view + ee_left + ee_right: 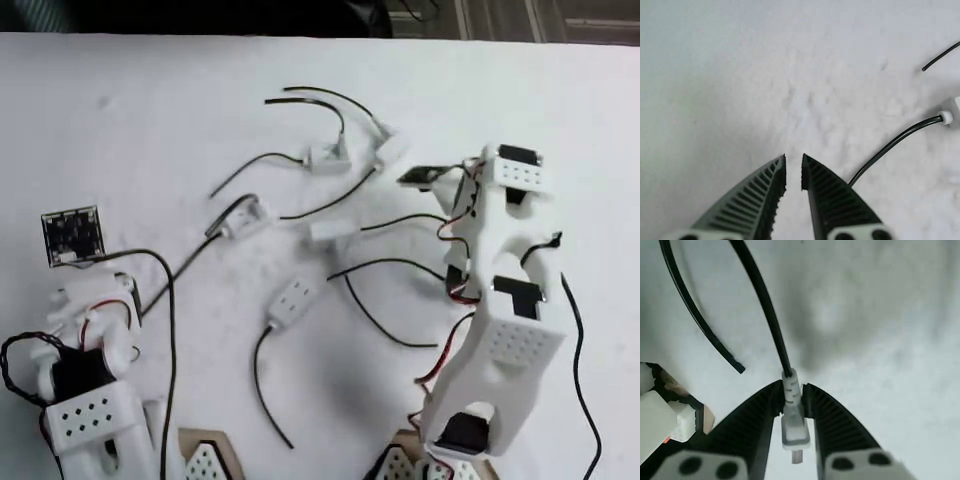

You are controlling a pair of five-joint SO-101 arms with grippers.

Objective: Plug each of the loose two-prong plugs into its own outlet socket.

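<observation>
High view: the white desk (150, 120) carries everything. My right arm (505, 330) is the largest item and lies stretched along the desk's right side. My left arm (85, 410) sits folded at the near left corner. A black square circuit board (72, 235) lies just beyond the left arm.

Mid-desk is a white outlet socket block (293, 300) with a dotted face. Its black cord (262, 385) trails toward the near edge. Farther back lie several smaller white connector pieces (245, 218), each on a black lead. I cannot tell plug from socket among these.

Right wrist view: my right fingers (747, 427) are clamped on a white two-prong plug (792, 425), one finger on each side of its body.
- The ribbed strain relief (791, 385) sits at the fingertips.
- The plug's black lead (765, 305) runs away over the desk.
- A metal prong (796, 456) points back toward the wrist.
- A loose cord end (737, 367) lies near, not touching.

Left wrist view: my left fingers (765, 195) stand at a narrow gap, gripping nothing, above the desk surface. A black wire with a white collar (946, 117) lies off to one side, apart from the fingers.
</observation>
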